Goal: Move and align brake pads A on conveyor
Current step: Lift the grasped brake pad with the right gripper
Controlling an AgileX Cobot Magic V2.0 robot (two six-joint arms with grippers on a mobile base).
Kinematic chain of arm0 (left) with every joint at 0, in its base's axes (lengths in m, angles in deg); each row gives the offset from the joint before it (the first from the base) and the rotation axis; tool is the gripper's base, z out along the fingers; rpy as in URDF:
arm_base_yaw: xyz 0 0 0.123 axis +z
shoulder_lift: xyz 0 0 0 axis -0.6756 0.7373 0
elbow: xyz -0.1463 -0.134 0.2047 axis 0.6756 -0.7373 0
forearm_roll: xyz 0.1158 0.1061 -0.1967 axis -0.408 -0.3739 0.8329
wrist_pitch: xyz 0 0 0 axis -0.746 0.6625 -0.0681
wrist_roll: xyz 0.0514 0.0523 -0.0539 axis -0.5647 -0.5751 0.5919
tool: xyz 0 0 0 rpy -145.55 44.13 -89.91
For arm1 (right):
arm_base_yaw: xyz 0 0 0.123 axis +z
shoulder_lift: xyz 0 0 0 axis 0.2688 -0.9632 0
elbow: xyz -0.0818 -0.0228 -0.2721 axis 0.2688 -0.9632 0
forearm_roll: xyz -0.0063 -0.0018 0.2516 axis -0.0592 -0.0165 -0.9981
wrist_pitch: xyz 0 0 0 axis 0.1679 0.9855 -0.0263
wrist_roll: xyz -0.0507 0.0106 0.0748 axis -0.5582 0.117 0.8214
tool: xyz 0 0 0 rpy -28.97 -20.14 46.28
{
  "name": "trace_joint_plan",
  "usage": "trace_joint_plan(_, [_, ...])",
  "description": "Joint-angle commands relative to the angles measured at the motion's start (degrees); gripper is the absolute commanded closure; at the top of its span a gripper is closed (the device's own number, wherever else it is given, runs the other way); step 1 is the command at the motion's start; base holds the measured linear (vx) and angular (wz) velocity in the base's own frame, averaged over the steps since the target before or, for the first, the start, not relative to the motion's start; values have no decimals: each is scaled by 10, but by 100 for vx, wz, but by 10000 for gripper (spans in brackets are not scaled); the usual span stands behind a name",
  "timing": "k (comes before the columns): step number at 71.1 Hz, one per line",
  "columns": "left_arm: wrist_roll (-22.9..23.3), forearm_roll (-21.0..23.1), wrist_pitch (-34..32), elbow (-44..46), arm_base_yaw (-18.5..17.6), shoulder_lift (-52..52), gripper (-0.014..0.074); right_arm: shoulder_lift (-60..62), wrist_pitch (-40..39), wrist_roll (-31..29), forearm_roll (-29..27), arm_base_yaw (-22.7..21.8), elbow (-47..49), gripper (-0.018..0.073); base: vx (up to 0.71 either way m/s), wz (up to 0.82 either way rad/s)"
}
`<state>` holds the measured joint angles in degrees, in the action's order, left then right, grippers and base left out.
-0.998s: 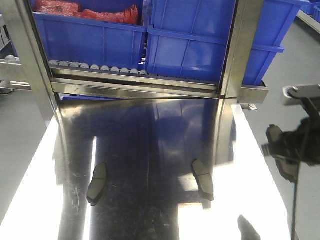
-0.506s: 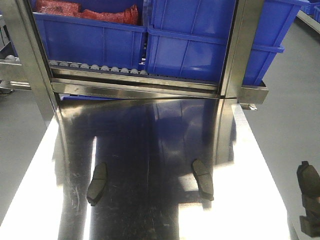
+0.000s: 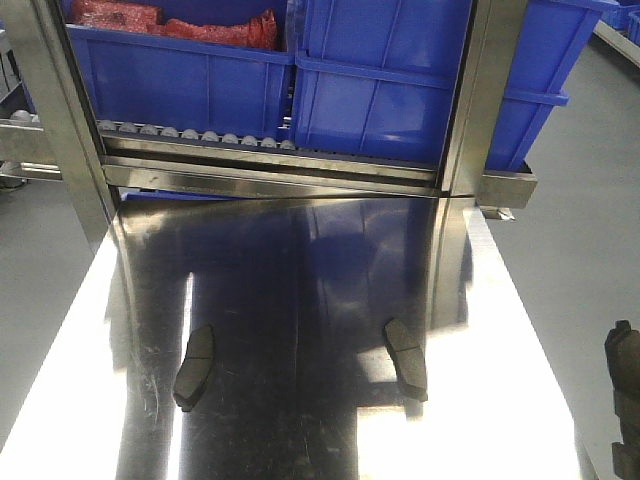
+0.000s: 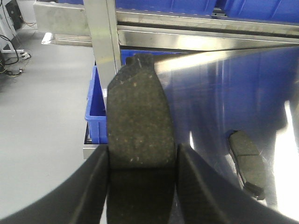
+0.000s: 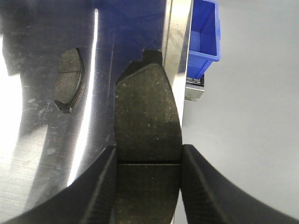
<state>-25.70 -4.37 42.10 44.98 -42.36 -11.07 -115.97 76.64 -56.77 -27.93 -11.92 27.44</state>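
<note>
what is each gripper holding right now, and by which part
The left gripper clamps a brake pad across its side edges, tab end sticking out; the right gripper clamps another brake pad likewise, at its cross groove.

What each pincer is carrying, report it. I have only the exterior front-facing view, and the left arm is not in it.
Observer: The left pincer is shut on a brake pad.
Operator: Give me its orientation.
Observer: Its tab end points away from the wrist, and its flat speckled face is toward the camera.
Operator: Now the right one.
Observer: The right pincer is shut on a second pad, tab also pointing away. The cross groove sits inside the grip.
</note>
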Motion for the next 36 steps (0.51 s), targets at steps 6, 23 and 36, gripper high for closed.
trace_joint_plan(6, [-1, 1, -57, 16, -4, 0, 499, 1, -44, -4, -4, 1, 18, 400, 0, 0])
trace_joint_plan(23, [-1, 1, -57, 16, -4, 0, 499, 1, -44, -4, -4, 1, 18, 400, 0, 0])
trace_joint_plan(36, [-1, 1, -57, 16, -4, 0, 499, 1, -44, -4, -4, 1, 18, 400, 0, 0])
